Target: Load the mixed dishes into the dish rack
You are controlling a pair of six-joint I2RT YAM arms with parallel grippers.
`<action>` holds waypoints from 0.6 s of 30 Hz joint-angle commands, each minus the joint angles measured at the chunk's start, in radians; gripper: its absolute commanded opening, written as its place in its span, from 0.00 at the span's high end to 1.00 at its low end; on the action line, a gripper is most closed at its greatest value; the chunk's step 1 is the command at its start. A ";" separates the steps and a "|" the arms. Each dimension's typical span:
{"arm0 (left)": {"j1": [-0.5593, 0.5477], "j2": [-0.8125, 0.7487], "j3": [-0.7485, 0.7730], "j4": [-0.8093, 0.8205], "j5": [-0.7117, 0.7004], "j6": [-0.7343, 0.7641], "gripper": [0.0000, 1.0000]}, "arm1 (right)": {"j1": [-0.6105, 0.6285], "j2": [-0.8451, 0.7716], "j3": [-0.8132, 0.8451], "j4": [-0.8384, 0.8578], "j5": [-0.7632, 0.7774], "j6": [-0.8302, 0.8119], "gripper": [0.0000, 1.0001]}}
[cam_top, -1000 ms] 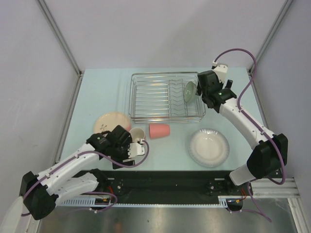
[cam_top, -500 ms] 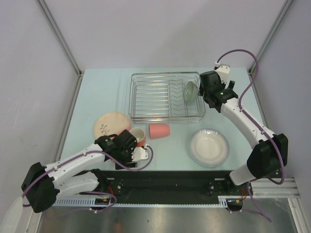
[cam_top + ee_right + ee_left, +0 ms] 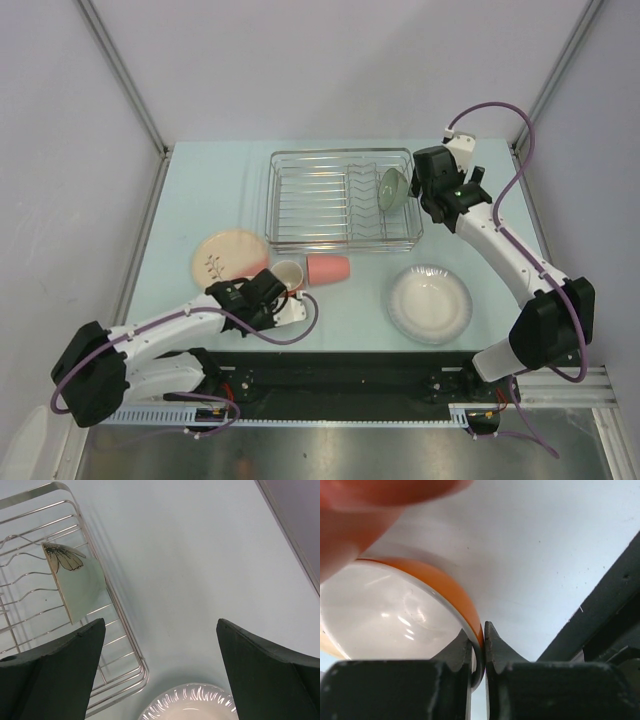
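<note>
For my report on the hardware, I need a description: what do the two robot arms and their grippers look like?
Both arms, the left arm and the right arm, have white shells on the links and black blocks at the joints. A thin purple cable loops along each. The left gripper has dark grey fingers with pointed tips; the right gripper shows broad, dark wedge-shaped fingers.

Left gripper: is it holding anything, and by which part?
Yes. The left gripper is shut on the orange cup, pinching its rim, with one finger inside the cup and one outside.
</note>
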 commanded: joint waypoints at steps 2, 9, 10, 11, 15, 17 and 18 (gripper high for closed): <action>-0.004 -0.054 0.095 -0.110 -0.045 -0.034 0.98 | -0.005 -0.036 -0.002 0.031 -0.007 0.013 0.02; -0.004 -0.143 0.390 -0.418 -0.027 0.008 1.00 | -0.002 -0.030 -0.008 0.048 -0.030 0.014 0.02; -0.004 -0.140 0.505 -0.478 -0.013 0.015 1.00 | -0.002 -0.030 -0.010 0.048 -0.035 0.014 0.02; -0.004 -0.129 0.568 -0.495 -0.003 0.015 1.00 | -0.002 -0.028 -0.011 0.049 -0.035 0.017 0.02; -0.001 -0.010 0.877 -0.431 0.068 -0.047 1.00 | -0.003 -0.036 -0.021 0.052 -0.024 0.041 0.02; 0.009 0.047 0.992 -0.303 0.167 -0.108 1.00 | -0.003 -0.074 -0.040 0.068 -0.009 0.055 0.01; 0.014 0.066 1.032 -0.254 0.200 -0.128 1.00 | -0.006 -0.093 -0.053 0.078 -0.001 0.056 0.00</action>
